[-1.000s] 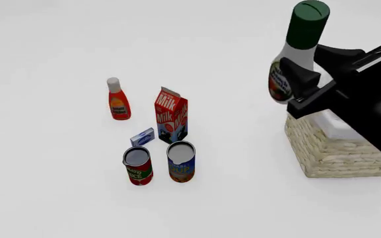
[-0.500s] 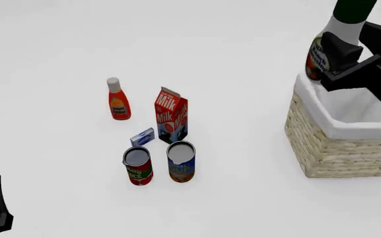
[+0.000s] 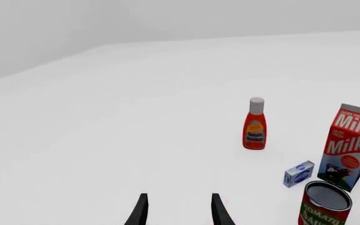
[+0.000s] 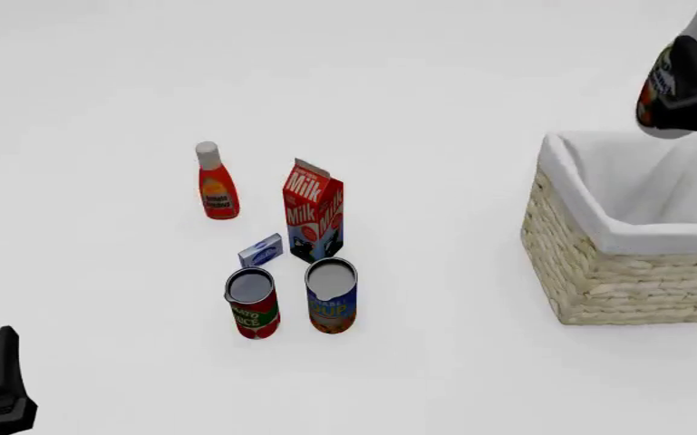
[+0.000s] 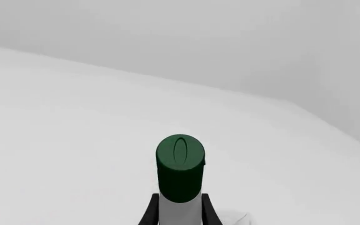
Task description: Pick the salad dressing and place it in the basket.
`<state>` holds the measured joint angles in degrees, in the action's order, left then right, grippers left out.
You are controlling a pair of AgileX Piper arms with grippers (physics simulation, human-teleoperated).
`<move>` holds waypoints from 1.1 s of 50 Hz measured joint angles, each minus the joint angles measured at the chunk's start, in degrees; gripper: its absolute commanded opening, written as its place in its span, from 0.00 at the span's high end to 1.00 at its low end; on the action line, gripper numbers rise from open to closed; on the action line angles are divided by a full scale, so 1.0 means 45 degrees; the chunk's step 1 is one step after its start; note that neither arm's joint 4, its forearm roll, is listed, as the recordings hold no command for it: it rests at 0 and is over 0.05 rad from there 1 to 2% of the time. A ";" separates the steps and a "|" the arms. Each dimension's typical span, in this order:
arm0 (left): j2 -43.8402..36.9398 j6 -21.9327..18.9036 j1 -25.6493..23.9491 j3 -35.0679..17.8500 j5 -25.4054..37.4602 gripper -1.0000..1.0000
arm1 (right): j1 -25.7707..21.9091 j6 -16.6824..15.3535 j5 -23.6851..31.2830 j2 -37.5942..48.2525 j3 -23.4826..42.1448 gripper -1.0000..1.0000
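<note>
The right hand (image 5: pixel 180 213) is closed around the salad dressing (image 5: pixel 180 176), its two dark fingers (image 5: pixel 150 213) pressed against the white neck just below the dark green cap, as the right wrist view shows. In the front view the bottle (image 4: pixel 660 86) hangs in the air at the right edge of the picture, above the far right part of the basket (image 4: pixel 590 272), with only its lower labelled body and some of the black hand showing; it is clear of the white cloth lining. The left hand (image 3: pixel 178 211) hovers low over the bare white counter (image 3: pixel 105 140) with its fingers parted and nothing between them. Well left of the basket stand a red bottle with a white cap (image 4: pixel 215 181), a milk carton (image 4: pixel 314 210), a small blue-and-white box (image 4: pixel 260 250), a tomato can (image 4: pixel 253 304) and a soup can (image 4: pixel 331 296), grouped close together.
</note>
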<state>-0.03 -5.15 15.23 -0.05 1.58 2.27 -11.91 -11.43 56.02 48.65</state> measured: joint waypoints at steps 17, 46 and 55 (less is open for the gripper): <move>0.0003 0.0081 -0.0177 0.0010 0.0069 0.00 | 0.1358 0.0488 -0.0356 0.1082 0.0088 1.00; 0.0004 0.0081 -0.0556 0.0011 0.0158 0.00 | 0.2325 0.0587 -0.0916 0.3812 0.0760 1.00; 0.0004 0.0132 -0.0591 0.0012 0.0197 0.00 | 0.2397 0.0511 -0.1085 0.4518 0.0849 1.00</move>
<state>-0.01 -4.56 12.57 0.00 2.47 13.05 -9.61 -16.32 76.35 52.47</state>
